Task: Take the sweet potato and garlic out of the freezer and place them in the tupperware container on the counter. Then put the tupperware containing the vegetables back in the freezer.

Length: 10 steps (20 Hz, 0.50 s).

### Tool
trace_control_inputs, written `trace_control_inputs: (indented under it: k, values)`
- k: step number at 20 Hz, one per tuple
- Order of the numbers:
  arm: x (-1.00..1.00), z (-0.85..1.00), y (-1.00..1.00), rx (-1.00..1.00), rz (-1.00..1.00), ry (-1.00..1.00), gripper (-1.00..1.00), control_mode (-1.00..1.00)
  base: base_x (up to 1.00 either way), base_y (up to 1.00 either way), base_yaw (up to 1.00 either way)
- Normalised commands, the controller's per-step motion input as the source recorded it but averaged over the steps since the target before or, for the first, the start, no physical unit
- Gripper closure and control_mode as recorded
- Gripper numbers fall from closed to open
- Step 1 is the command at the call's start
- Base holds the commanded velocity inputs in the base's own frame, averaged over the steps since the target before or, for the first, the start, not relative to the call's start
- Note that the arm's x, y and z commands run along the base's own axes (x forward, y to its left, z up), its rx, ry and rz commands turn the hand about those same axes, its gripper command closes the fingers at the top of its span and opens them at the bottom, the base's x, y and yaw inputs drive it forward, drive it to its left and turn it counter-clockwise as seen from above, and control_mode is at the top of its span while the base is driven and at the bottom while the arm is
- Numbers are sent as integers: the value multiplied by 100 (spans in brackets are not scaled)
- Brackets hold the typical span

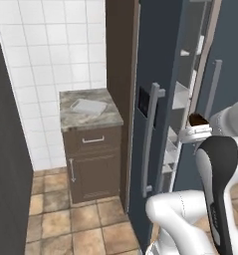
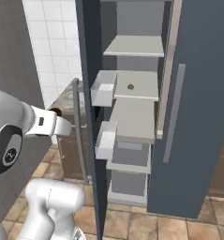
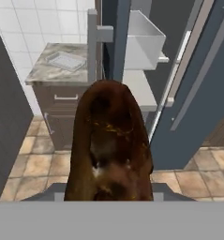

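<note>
While my gripper (image 1: 197, 121) hangs in the air beside the open freezer (image 2: 132, 122), my fingers are clenched around the sweet potato (image 3: 109, 145) — a long, dark reddish-brown lump with streaks of orange, looming large in the hand view. From the left base view its dark end pokes out just above my white hand, in front of the door bins (image 1: 180, 97). The garlic (image 2: 130, 86) is a tiny roundish speck lying on a light grey shelf (image 2: 137, 84) inside the freezer, well apart from me. Off to the left of the freezer door and its long grey bar handle (image 1: 150, 139), the tupperware container (image 1: 88, 106) sits flat on the speckled counter (image 1: 70, 119) — a shallow pale tray against the white tiled wall (image 1: 51, 45). Brown floor tiles (image 1: 65, 224) lie below.
</note>
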Motion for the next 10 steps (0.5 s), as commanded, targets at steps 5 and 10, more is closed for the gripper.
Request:
trace_control_inputs:
  k: [5,10]
  values:
    - [0,0,0,0,0,0,100,100,-9,67,-9]
    - [0,0,0,0,0,0,100,100,0,75,-11]
